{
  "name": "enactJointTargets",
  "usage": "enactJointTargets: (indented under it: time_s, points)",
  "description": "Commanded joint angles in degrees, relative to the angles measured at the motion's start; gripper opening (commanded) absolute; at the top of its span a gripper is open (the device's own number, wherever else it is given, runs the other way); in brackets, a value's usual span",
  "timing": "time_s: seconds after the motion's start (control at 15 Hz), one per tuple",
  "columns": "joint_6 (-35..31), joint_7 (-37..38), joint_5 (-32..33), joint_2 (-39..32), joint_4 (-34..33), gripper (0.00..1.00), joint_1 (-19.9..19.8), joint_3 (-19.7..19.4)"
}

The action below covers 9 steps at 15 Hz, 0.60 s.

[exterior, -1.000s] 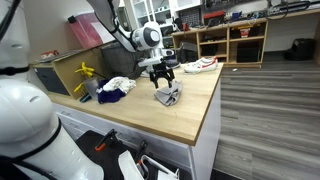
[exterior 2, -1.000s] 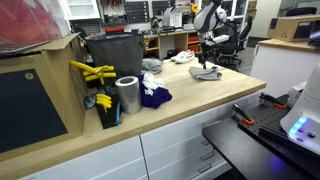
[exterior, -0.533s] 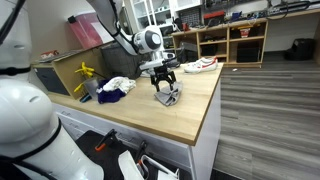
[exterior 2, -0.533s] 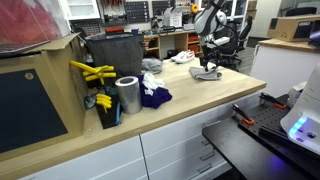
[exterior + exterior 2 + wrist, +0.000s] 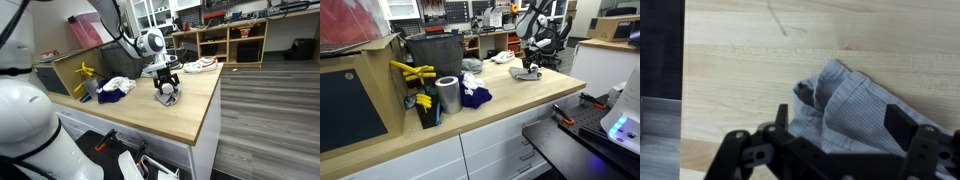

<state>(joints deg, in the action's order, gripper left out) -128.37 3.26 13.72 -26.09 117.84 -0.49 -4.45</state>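
I have the Robotiq gripper [image 5: 167, 84] directly above the crumpled grey ribbed cloth [image 5: 169, 97], fingers pointing down. The jaws are spread wide and grip nothing. In the wrist view the gripper [image 5: 830, 152] straddles the cloth [image 5: 855, 100], with one finger [image 5: 736, 150] on each side. I cannot tell whether the fingertips touch the fabric.

The cloth lies on the light wooden worktop [image 5: 195, 105], near its middle and towards the far edge in an exterior view [image 5: 526, 74].

Further along the worktop:
- a dark blue cloth heap [image 5: 473, 96], well apart from the gripper;
- a shiny metal cylinder [image 5: 447, 95] beside that heap;
- a white shoe [image 5: 200, 65] beyond the grey cloth.
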Motion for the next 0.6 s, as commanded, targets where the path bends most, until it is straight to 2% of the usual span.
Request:
enactJointTargets:
  time_s: [0.0,0.53]
  points:
    - [-1.3,-0.5,0.3,-0.8,-0.3,0.68,-0.3,-0.4]
    - [-2.1,-0.9,-1.1,-1.0,0.4,0.05,-0.9,0.0]
